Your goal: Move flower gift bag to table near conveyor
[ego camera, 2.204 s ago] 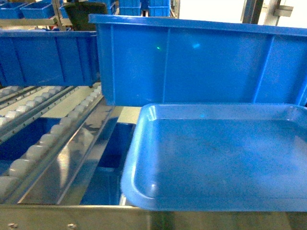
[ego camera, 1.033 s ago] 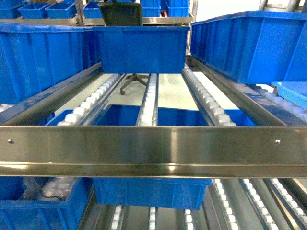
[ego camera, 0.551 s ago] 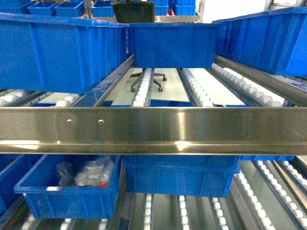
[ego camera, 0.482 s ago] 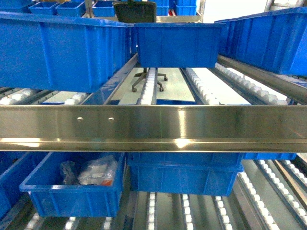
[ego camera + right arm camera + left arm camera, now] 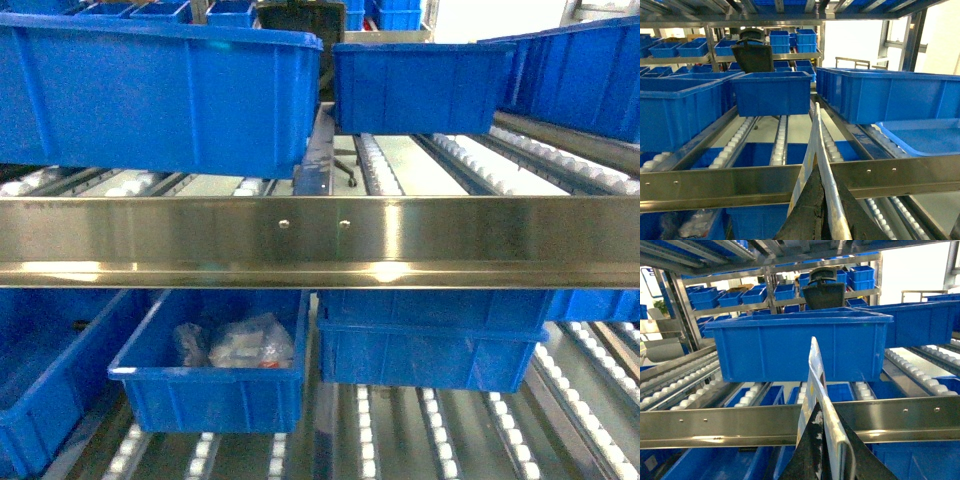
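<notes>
Only a thin edge of the flower gift bag shows, white with a faint pattern. In the left wrist view the bag rises from my left gripper, whose dark fingers are shut on it. In the right wrist view the bag stands the same way in my right gripper, also shut on it. Both grippers are held in front of the conveyor's steel front rail. The head view shows the conveyor close up and neither gripper nor bag. The table is out of view.
Large blue bins sit on the sloping roller tracks. A smaller bin on the lower level holds plastic-wrapped packets. A shallow blue tray lies on the rollers at the right. An office chair stands behind the rack.
The head view has slid leftward along the racking: the blue tray that filled the view has left it on the right, and the rail's screws and bins keep drifting rightward.
</notes>
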